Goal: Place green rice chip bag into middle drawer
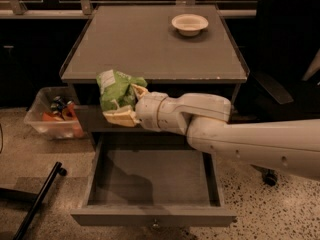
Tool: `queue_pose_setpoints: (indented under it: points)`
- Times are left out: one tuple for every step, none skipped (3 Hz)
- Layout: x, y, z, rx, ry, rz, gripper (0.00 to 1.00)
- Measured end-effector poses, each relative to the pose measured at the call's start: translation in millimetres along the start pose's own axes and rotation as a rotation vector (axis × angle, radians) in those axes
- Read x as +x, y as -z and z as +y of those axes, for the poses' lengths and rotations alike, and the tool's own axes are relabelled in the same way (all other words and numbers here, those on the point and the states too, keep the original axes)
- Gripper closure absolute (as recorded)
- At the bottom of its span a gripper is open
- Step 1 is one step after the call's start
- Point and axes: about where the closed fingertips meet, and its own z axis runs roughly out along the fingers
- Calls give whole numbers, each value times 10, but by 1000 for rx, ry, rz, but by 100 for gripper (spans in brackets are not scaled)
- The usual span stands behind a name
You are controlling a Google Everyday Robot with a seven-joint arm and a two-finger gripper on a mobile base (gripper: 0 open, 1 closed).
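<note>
The green rice chip bag (115,88) is crumpled and bright green with a white label. It hangs in front of the table's front edge, held by my gripper (127,104), which is shut on it from the right and below. One pale fingertip (119,117) shows under the bag. My white arm (235,134) reaches in from the right. The middle drawer (150,181) is pulled open below the bag; its flat grey inside holds nothing I can see. Its front carries a small knob (155,224).
A white bowl (190,24) stands at the back right of the grey table top (155,44). A clear plastic bin (52,116) with coloured items sits on the floor at left. A black chair (287,59) stands at right. A black rod (37,201) lies at lower left.
</note>
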Motion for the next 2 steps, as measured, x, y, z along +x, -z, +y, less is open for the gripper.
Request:
queue_pose_setpoints:
  points:
    - [245,398,312,-128,-40,31,100]
    - [711,754,392,-200,-130,136,100]
